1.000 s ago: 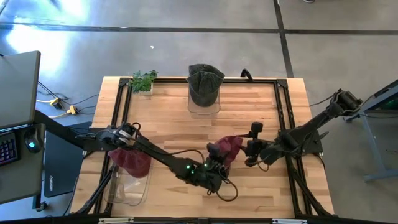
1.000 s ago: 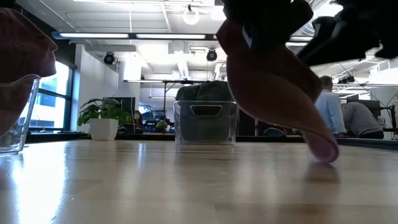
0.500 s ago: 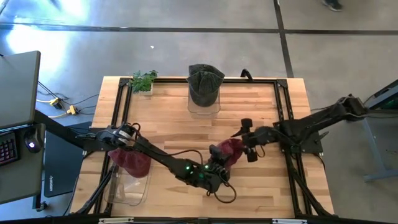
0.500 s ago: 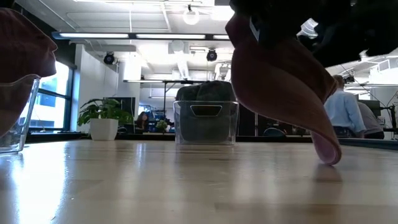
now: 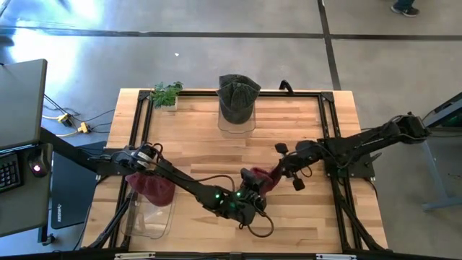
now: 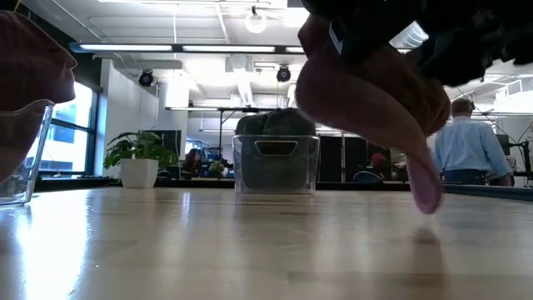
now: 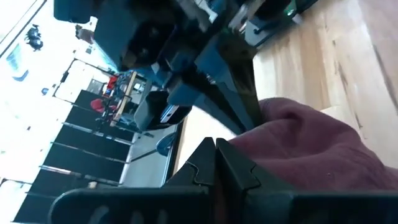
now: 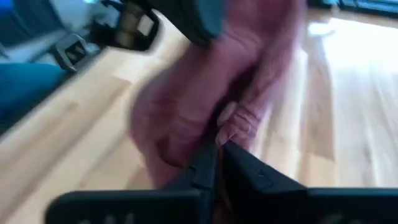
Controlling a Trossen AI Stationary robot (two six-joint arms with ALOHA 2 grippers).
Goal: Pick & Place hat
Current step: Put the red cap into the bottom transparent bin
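A maroon hat [image 5: 266, 178] hangs above the table's near middle, held between both grippers. My left gripper [image 5: 253, 189] is shut on its near-left side and my right gripper [image 5: 280, 173] is shut on its right side. In the low view the hat [image 6: 375, 92] is clear of the wood, its brim tip [image 6: 426, 198] pointing down. A second maroon hat [image 5: 151, 188] lies in a clear bin [image 5: 148, 217] at the near left. A dark green hat [image 5: 238, 97] sits in a clear bin [image 5: 237, 124] at the far middle. My left gripper pinches the hat's cloth [image 7: 267, 134] between its two shut fingers, coming level from the table's near-left side. The hat is lifted clear of the table. My right gripper pinches a wrinkled fold of the hat's cloth [image 8: 231, 124] between its two fingers, coming from the table's right side, roughly level. One layer or several, I cannot tell. The hat hangs between the two grippers, brim tip down.
A small potted plant [image 5: 166, 94] stands at the far left corner. A dark frame [image 5: 325, 130] runs around the table's edges. People stand in the room beyond the far edge [image 6: 470, 150]. Bare wood lies between the hat and the far bin.
My right gripper has gone toward the table's left, up to the hat, and has shut on its right side. The hat stays lifted; its brim tip now hangs more steeply and a little farther left in the low view.
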